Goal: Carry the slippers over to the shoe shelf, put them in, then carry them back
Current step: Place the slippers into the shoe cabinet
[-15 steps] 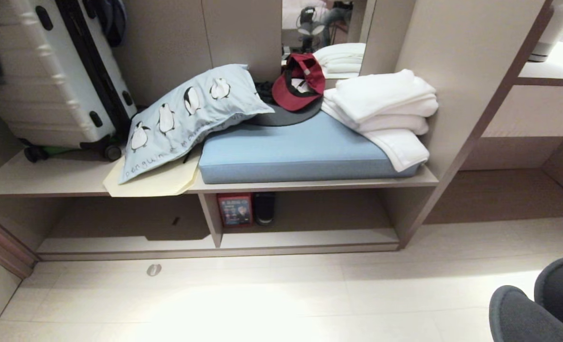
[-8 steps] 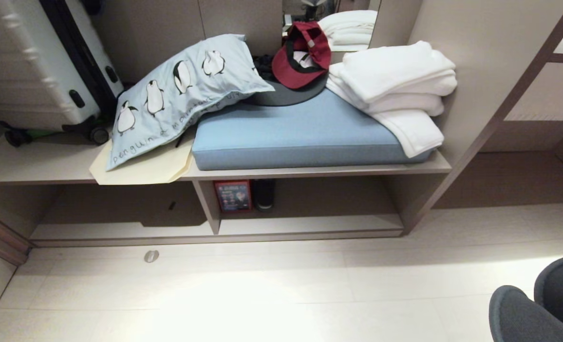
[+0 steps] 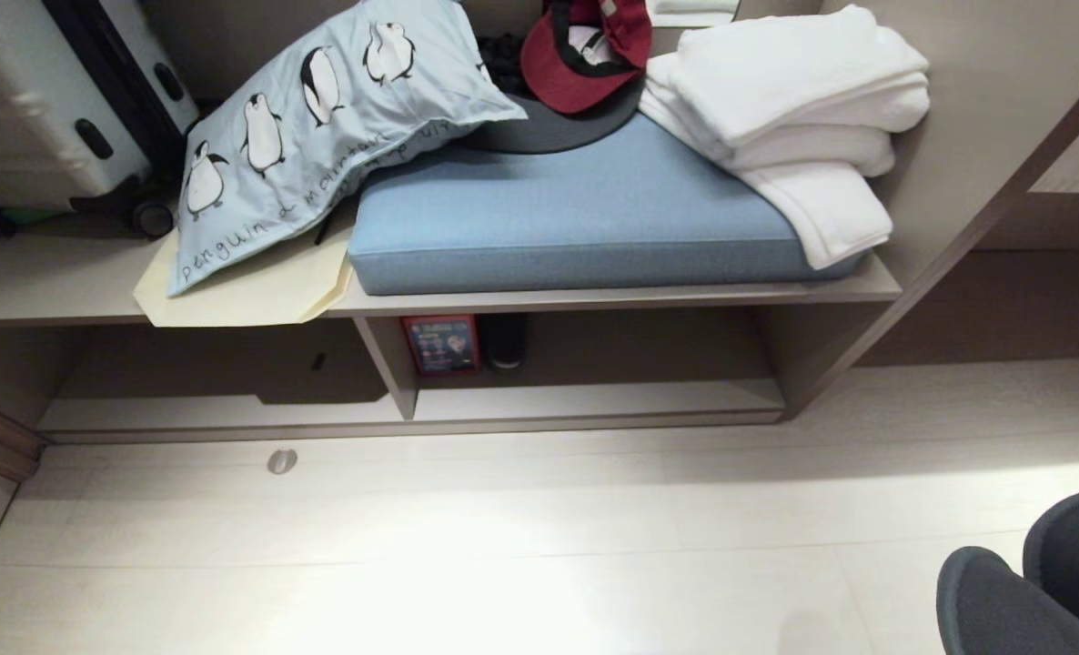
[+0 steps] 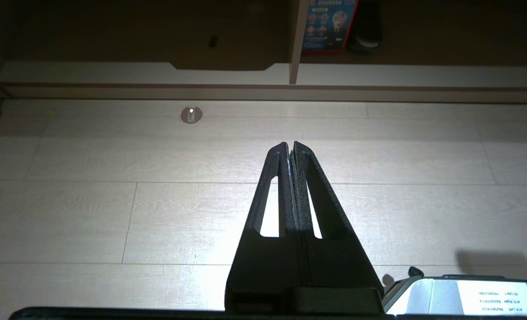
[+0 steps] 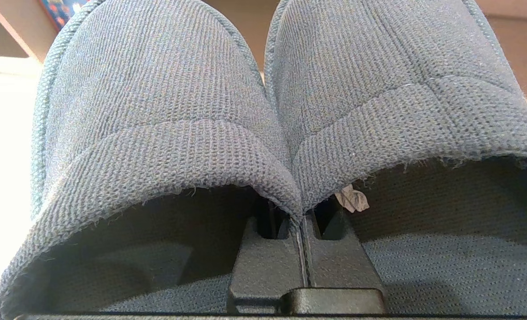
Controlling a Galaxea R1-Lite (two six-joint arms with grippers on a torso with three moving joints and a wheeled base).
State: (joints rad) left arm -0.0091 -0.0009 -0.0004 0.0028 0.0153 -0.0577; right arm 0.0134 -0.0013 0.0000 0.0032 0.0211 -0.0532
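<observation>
A: What kind of room is this?
B: Pale wood-look floor [image 3: 503,537], brightly lit in the middle, with grey-beige panel walls [image 3: 976,55].
A: And the furniture?
B: A long bench [image 3: 48,300] holding a blue cushion [image 3: 576,218], folded white towels [image 3: 803,100] and a penguin pillow [image 3: 321,118].

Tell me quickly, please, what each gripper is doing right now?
Left gripper: shut, empty, above the floor.
Right gripper: shut on the slippers, pinching their inner edges together.

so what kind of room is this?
Probably a hotel or guest bedroom: a built-in bench with a blue cushion, folded white towels, a suitcase stowed alongside, and a low shoe shelf underneath.
</observation>
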